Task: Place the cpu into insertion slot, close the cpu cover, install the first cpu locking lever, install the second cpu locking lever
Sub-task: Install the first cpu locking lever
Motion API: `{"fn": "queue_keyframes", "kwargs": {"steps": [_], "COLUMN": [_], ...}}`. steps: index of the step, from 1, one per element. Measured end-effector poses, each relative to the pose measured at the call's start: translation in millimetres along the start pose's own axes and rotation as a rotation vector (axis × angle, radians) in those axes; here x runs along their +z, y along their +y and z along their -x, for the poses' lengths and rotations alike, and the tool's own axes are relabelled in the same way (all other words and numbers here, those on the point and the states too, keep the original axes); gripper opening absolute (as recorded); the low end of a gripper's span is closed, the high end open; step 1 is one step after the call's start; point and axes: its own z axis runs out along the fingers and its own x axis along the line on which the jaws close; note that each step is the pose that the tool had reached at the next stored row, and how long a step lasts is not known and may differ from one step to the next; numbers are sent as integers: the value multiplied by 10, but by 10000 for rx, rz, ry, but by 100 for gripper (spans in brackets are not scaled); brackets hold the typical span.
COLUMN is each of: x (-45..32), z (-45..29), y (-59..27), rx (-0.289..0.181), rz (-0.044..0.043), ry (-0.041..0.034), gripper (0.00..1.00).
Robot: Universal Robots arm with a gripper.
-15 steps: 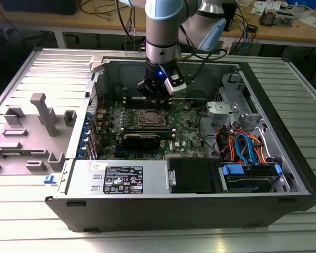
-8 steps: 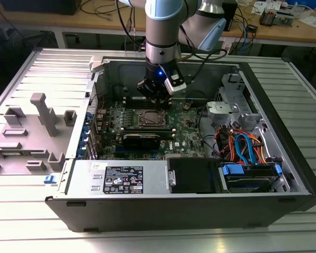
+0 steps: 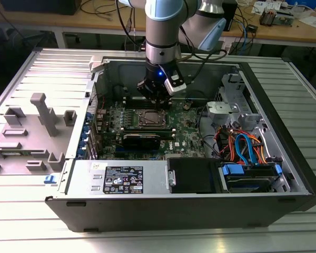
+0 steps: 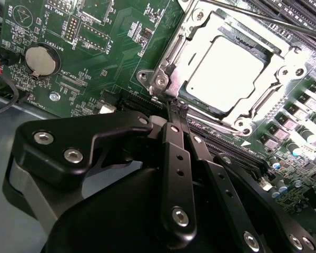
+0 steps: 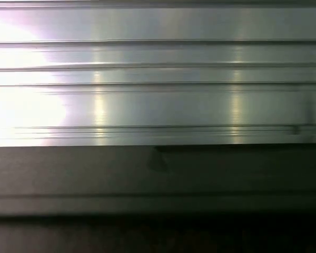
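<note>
Cpu (image 4: 226, 74) under lowered cpu cover (image 4: 278, 74); pincer (image 4: 177, 108) pressed together at insertion slot (image 4: 160, 79) corner. We judge slow, straight pressing best.

Exterior view: high, tilted down over the whole computer case (image 3: 147, 211); arm (image 3: 162, 31) at twelve o'clock.
Second wrist view: close, past the gripper (image 4: 177, 108) onto the insertion slot (image 4: 160, 79).
First wrist view: close on ribbed metal (image 5: 158, 79).
Shared: the insertion slot, exterior and second wrist.

Your exterior view: the gripper (image 3: 156, 105) hides the insertion slot's (image 3: 142, 123) 12 o'clock edge; the cpu (image 3: 150, 119) reads too small.
</note>
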Motion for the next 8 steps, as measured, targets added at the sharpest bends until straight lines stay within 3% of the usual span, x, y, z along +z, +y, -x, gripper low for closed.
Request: {"fn": "queue_keyframes", "kwargs": {"steps": [8], "x": [-17], "z": [1], "y": [0], "rx": [-1], "rz": [3], "ry": [-2], "gripper": [11]}}
